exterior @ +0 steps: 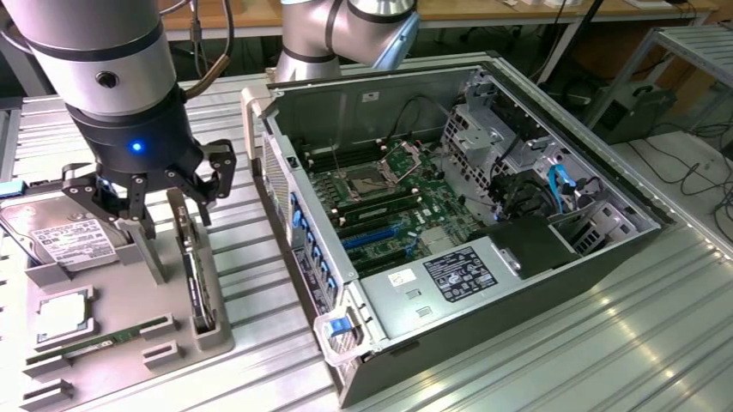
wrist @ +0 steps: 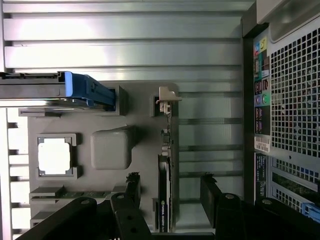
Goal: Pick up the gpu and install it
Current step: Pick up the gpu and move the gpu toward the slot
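Gripper (exterior: 174, 219) (wrist: 170, 180): the dark fingers (wrist: 132, 182) are spread, one on each side of the gpu's upper edge. In the wrist view there seems to be a gap between each fingertip and the card.
Arm (exterior: 103, 69): its grey body stands upright over the tray, and a blue light glows on the black wrist.
Tabletop (exterior: 641, 343) (wrist: 125, 45): ribbed metal slats carry the computer case and the tray side by side.
Computer case (exterior: 378, 94) (wrist: 295, 90): lies on its side with the panel off. The motherboard (exterior: 390, 197) faces up, and the perforated back panel faces the tray.
Tray (exterior: 120, 287) (wrist: 145, 150): a grey holder with moulded slots, set near the tabletop's edge on the exterior view's left, just beside the case.
Hard drive (exterior: 57, 236): silver with a white label, at the tray's far corner away from the case.
Gpu (exterior: 197, 287) (wrist: 165, 200): a thin dark card standing on its long edge in a slot along the tray's edge nearest the case. Its silver bracket (wrist: 167, 97) is at the end away from the exterior camera.
Processor (exterior: 63, 313) (wrist: 55, 155): a square silver chip lying flat in a recess, toward the tray's edge away from the case.
Memory stick (exterior: 103, 339): narrow and green, in a slot near the tray's front edge.
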